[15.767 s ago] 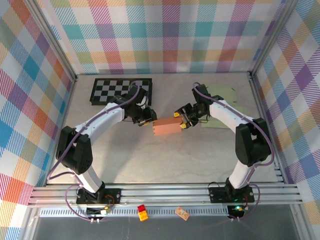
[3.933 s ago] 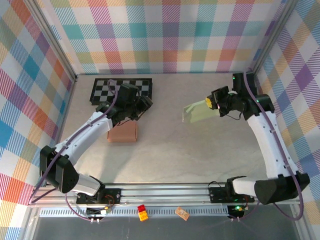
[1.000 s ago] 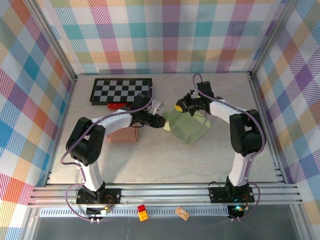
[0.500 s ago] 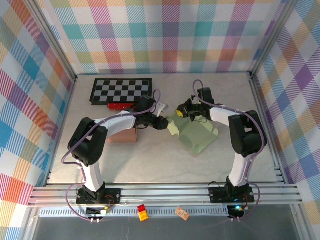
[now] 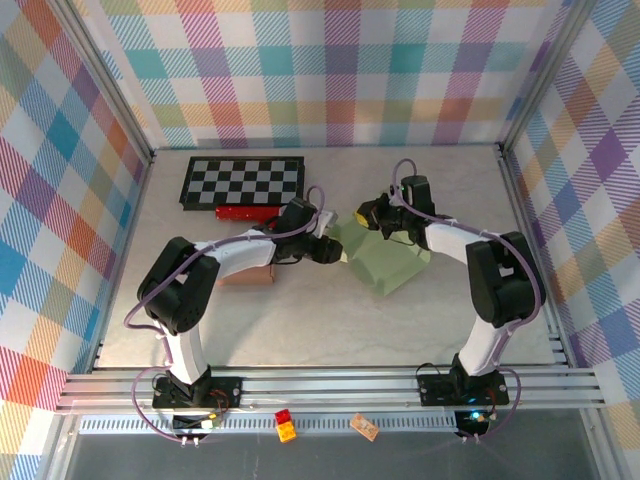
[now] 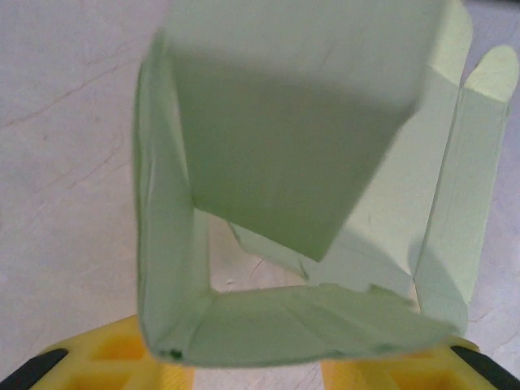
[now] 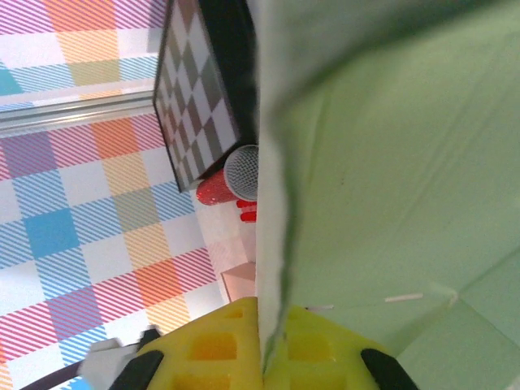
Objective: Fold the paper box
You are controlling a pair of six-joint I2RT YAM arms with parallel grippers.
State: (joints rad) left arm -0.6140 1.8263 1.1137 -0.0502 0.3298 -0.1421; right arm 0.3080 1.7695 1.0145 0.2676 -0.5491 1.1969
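Pinching one panel of the green paper box (image 5: 388,262), the right gripper (image 5: 368,214) has its yellow fingers (image 7: 219,341) pressed together on the panel's edge. The box sits partly formed on the table (image 5: 300,320). The left gripper (image 5: 337,253) meets the box's left end, near the right gripper. Its fingers (image 6: 106,361) stand apart with that open end between them; whether they press it cannot be told. Back along the left gripper's wrist side lie a brown box (image 5: 250,276), a red item (image 5: 245,212) and a chessboard (image 5: 242,180).

Pale green paper box (image 5: 385,262), half-erected
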